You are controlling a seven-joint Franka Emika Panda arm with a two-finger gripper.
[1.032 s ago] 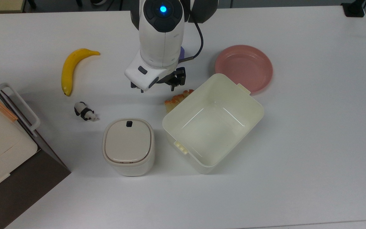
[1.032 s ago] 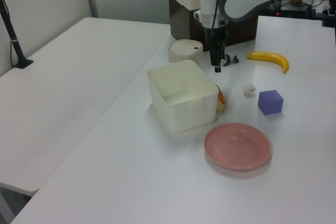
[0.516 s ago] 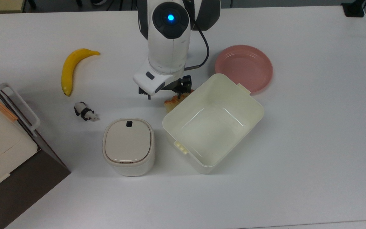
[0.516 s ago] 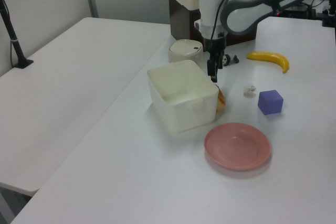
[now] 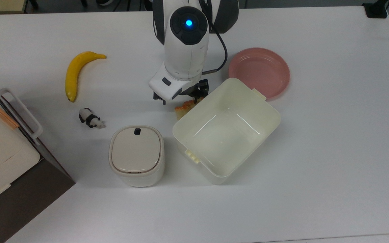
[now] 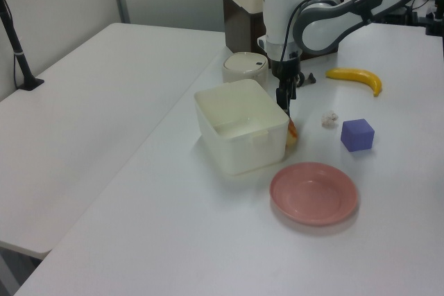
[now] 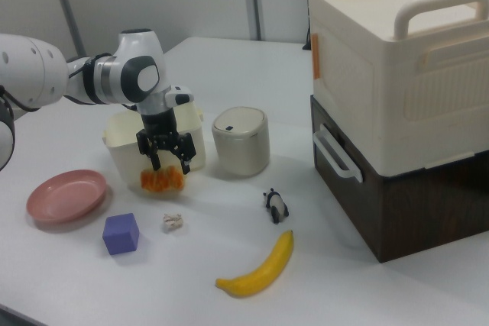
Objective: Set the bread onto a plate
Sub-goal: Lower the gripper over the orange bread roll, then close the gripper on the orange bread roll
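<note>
Bread not yet picked up

Pincer point(image 7: 164, 159) hangs spread just above the bread point(image 7: 161, 180); the plate point(image 7: 66, 195) beyond waits bare.

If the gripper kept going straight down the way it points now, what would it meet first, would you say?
Most likely the bread: the open gripper hangs just above it, fingers pointing down, beside the cream tub. How close it comes to the tub's wall is hard to judge.

Glossy plastic tub point(image 5: 226, 130) (matt table point(image 5: 333, 152))
</note>
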